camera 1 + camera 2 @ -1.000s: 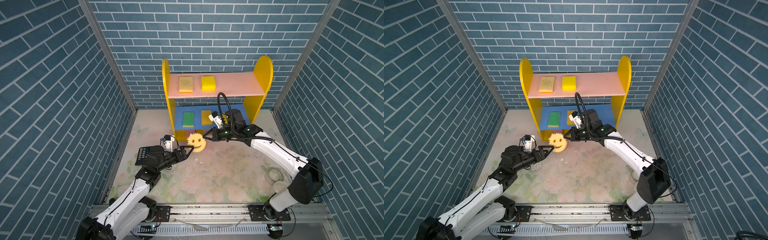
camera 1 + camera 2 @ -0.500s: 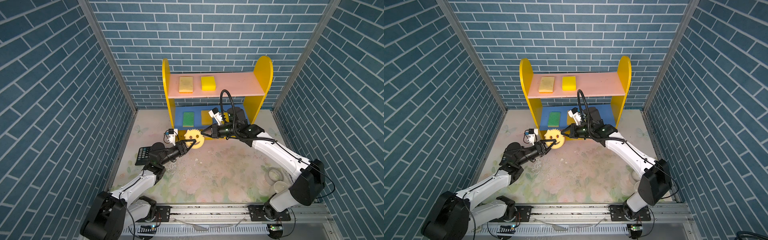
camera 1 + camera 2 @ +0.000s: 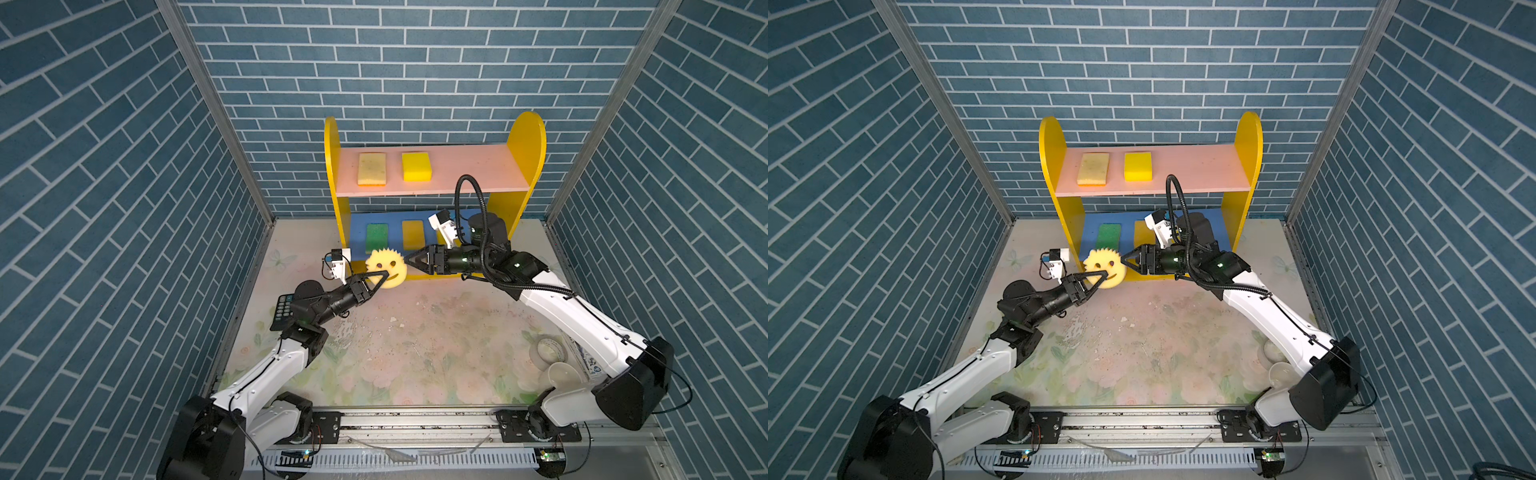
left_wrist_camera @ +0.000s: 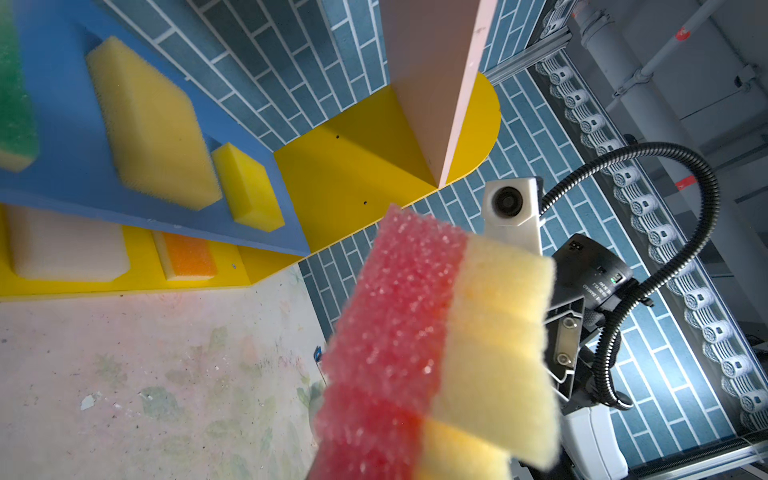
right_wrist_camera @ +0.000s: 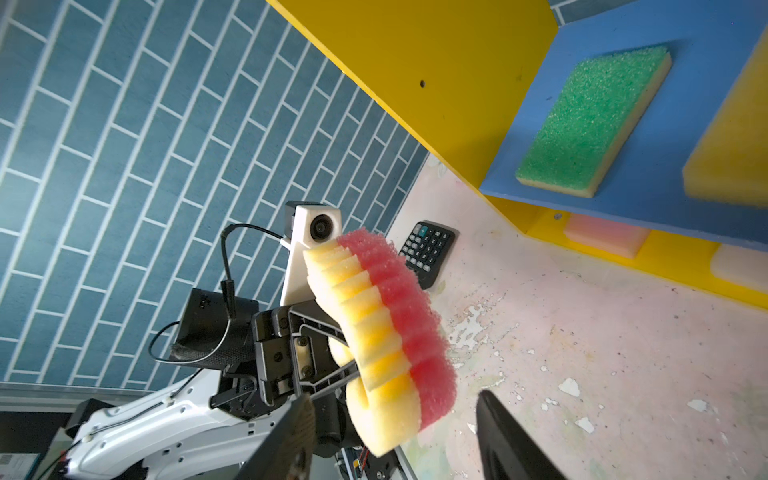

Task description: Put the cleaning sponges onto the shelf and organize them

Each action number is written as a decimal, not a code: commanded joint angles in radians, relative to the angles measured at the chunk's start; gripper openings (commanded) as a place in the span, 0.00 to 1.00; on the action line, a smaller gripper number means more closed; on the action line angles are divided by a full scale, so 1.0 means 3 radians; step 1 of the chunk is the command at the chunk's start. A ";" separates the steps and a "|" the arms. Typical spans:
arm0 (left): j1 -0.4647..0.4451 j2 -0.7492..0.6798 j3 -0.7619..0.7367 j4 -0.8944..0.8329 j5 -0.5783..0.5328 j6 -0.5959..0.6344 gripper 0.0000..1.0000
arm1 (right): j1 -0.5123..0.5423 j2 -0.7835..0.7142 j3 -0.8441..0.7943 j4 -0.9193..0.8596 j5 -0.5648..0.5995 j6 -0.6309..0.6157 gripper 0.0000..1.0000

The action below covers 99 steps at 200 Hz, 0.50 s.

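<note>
Smiley sponge (image 3: 386,266): round, no long axis; yellow face tilted to the front, pink backing toward the shelf, held above the counter (image 3: 415,340) before the shelf (image 3: 525,158). Left pincer (image 3: 382,277) clenched on its rim; right pincer (image 3: 409,261) released, just beside. Rectangular sponges (image 3: 372,168): two on pink board (image 3: 457,172), three on blue; base row mostly hidden.

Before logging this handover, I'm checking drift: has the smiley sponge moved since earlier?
Yes. The smiley sponge shifted slightly up-left in a top view, toward the green sponge.
</note>
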State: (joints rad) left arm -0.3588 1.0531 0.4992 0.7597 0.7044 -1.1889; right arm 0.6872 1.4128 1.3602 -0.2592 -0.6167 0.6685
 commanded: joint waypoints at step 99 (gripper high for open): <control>0.0049 -0.0046 0.0148 -0.0036 0.0050 -0.0034 0.18 | 0.0151 -0.0072 -0.0032 0.0237 0.0192 -0.0208 0.99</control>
State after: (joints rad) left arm -0.3534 1.0473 0.5179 0.7517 0.7048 -1.2045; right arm 0.7261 1.3952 1.3109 -0.1646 -0.6071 0.6697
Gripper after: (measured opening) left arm 0.213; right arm 0.988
